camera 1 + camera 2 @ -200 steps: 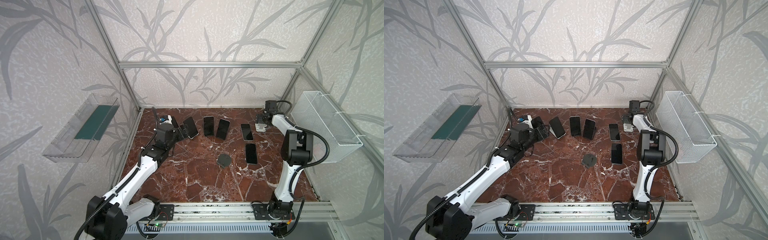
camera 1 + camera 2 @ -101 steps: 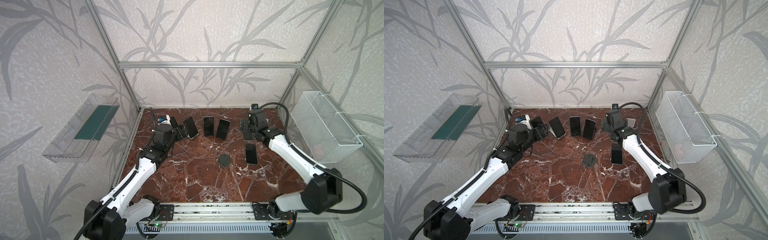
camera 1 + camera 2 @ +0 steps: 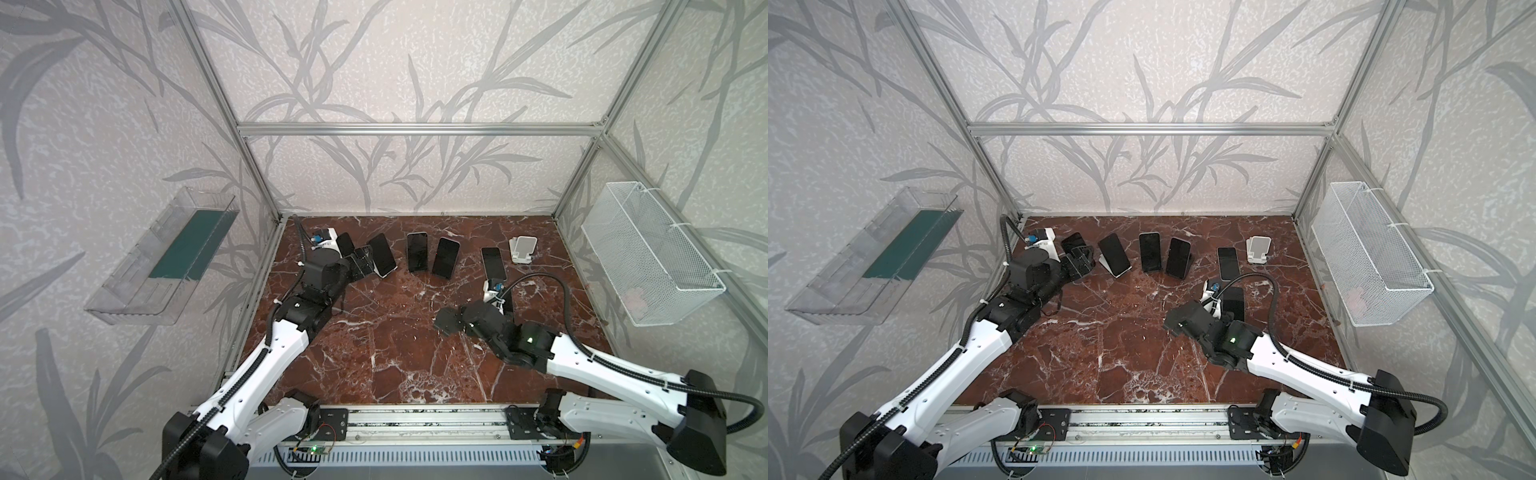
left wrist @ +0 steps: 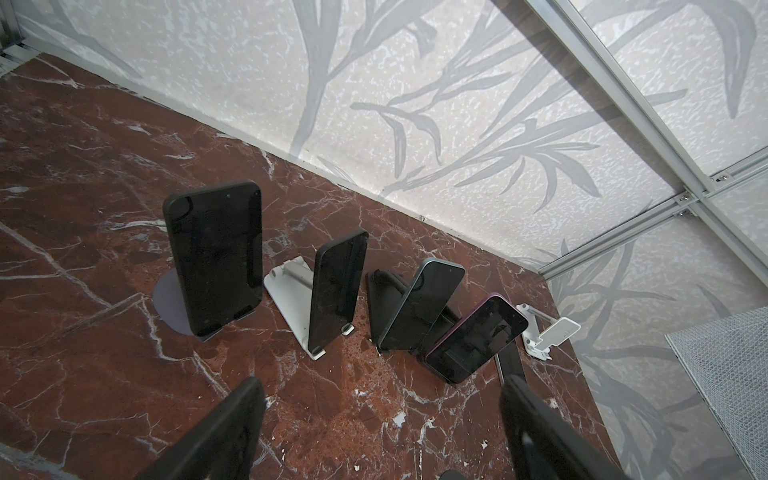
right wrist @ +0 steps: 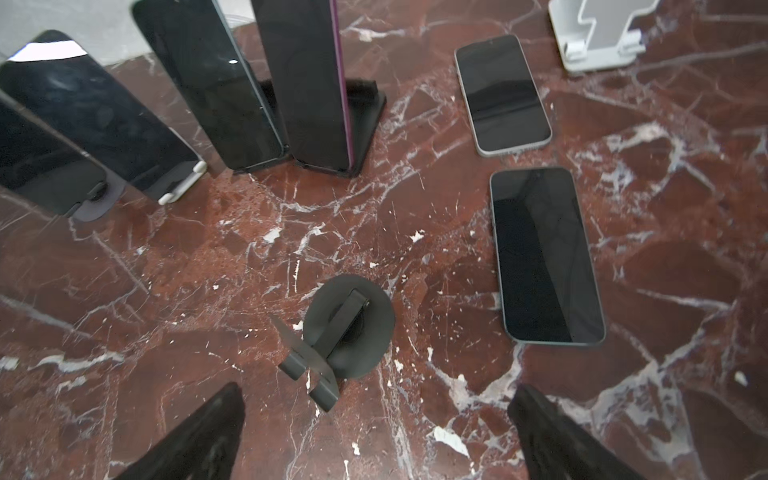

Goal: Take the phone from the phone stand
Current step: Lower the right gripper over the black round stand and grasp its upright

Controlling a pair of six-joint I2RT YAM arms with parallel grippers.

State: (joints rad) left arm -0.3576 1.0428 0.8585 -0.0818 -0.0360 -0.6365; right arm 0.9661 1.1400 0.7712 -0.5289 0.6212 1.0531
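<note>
Right claw swung back, over empty stand

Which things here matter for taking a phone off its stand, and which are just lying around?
Job, all propped: leftmost phone, second phone, teal-edged phone, purple-edged phone.
Lying about: two flat phones, empty white stand, empty black stand, wire basket, clear shelf.

pale walls papered with grey leaf shapes close in three sides, edged by an aluminium frame. the desk is glossy red-brown marble with white veins. a clear plastic shelf with a green liner hangs on the left wall, a white wire basket on the right. the light is soft and even.
</note>
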